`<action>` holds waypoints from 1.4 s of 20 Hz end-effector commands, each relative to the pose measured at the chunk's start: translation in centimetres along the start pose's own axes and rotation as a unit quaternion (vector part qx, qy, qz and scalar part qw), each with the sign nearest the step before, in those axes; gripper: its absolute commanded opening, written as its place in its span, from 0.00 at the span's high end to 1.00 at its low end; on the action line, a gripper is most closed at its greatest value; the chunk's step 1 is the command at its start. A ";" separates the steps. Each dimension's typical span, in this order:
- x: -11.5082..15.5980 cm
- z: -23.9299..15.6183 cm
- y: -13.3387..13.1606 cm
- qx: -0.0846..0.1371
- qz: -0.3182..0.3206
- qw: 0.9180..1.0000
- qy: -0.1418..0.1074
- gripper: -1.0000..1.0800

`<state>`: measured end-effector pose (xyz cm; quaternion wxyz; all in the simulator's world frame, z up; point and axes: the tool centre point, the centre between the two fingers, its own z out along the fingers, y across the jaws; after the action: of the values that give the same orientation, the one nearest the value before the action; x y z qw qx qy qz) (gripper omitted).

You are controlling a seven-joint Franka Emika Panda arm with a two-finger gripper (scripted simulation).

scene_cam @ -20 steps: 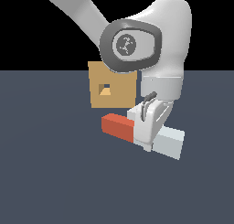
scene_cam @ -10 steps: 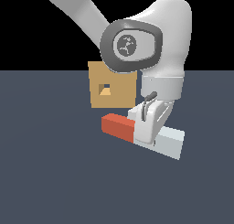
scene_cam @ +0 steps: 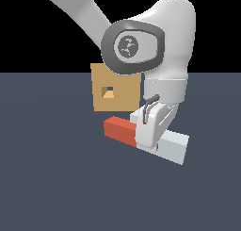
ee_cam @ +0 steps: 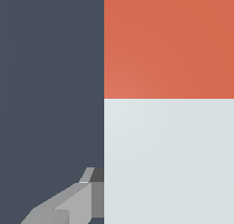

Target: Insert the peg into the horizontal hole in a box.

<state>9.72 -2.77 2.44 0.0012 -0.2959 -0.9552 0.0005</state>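
The peg [scene_cam: 120, 131] lies low over the dark floor, its red end toward the exterior view's left and its pale part [scene_cam: 175, 146] toward the right. My gripper [scene_cam: 149, 133] comes down from above and straddles the peg near where red meets pale, shut on it. In the wrist view the peg [ee_cam: 169, 104] fills most of the picture, and one grey finger [ee_cam: 87, 198] presses against its long edge; the other finger is hidden. The tan box [scene_cam: 123, 95] stands behind the peg, with its small square hole [scene_cam: 108, 92] facing the camera. The peg is apart from the box.
The arm's large white wrist housing [scene_cam: 160, 41] hangs above the gripper and covers the box's upper right corner. Dark flat floor [scene_cam: 56, 178] spreads around the peg and box.
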 end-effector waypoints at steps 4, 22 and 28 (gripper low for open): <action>0.9 -0.4 -0.3 -0.001 0.021 1.000 0.000 1.00; 8.9 -3.1 -2.1 -0.001 0.204 0.979 -0.001 1.00; 11.9 -4.1 -2.0 -0.001 0.271 0.963 0.000 1.00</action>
<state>-0.81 1.83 6.03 0.0026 -0.5286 -0.8489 0.0015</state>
